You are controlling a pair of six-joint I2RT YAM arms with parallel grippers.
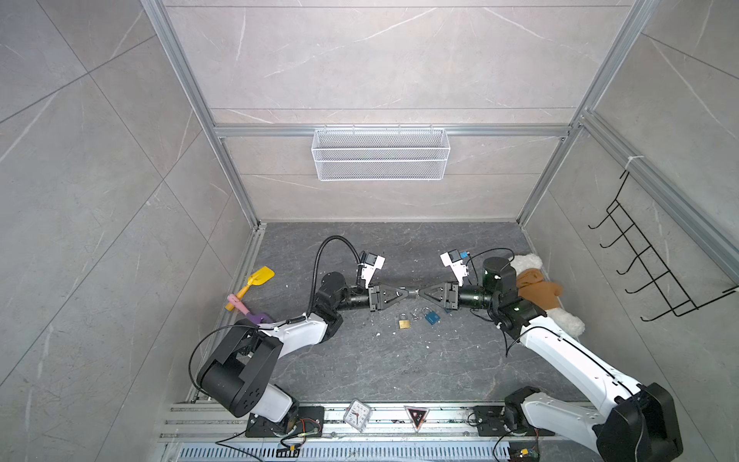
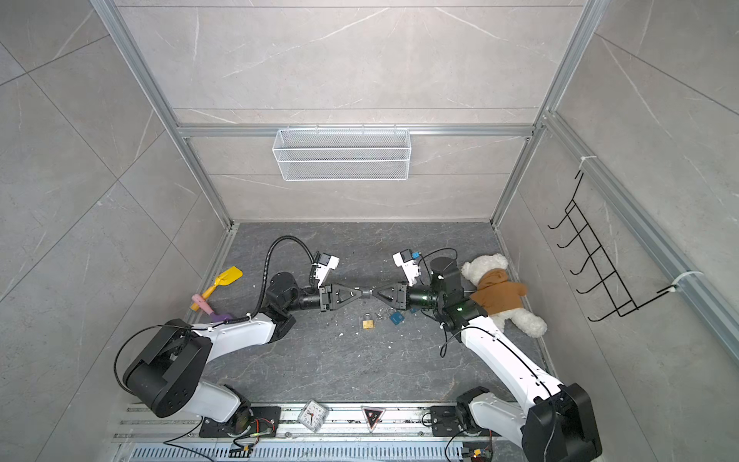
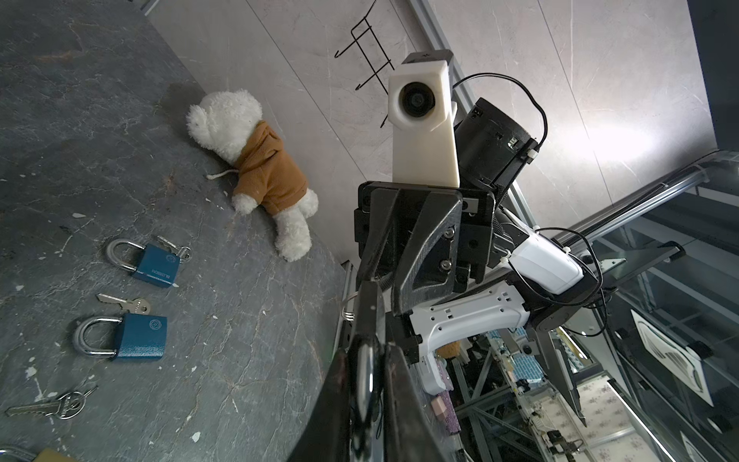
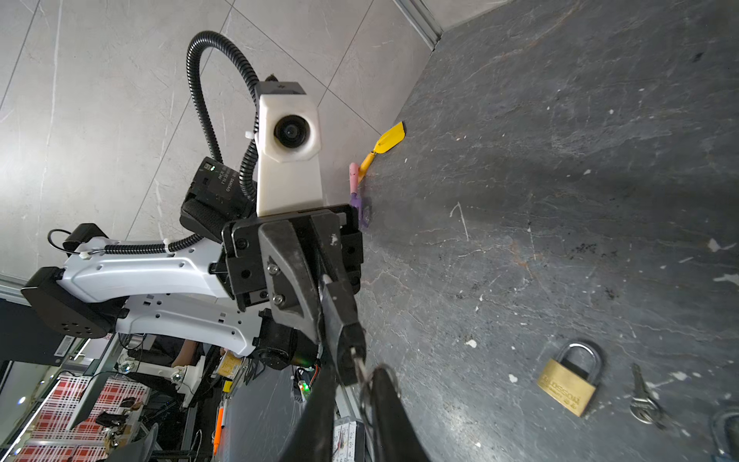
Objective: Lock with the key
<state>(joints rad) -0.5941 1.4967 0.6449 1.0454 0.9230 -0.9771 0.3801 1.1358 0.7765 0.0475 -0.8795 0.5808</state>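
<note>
Both grippers meet tip to tip above the middle of the dark floor in both top views. My left gripper (image 1: 408,293) is shut on a dark padlock (image 4: 346,336); its silver shackle (image 3: 366,376) shows between the jaws in the left wrist view. A small silver key (image 4: 357,361) sticks out of the padlock's end, with a wire key ring (image 4: 378,384) hanging from it. My right gripper (image 4: 356,374) faces the padlock and is shut on that key; the ring loops around one finger. In the top views the key is too small to make out.
On the floor below the grippers lie a brass padlock (image 1: 404,322), two blue padlocks (image 3: 154,264) (image 3: 140,338) and loose keys (image 3: 124,303). A teddy bear (image 1: 536,288) lies at the right wall, toy shovels (image 1: 258,280) at the left. A wire basket (image 1: 380,154) hangs on the back wall.
</note>
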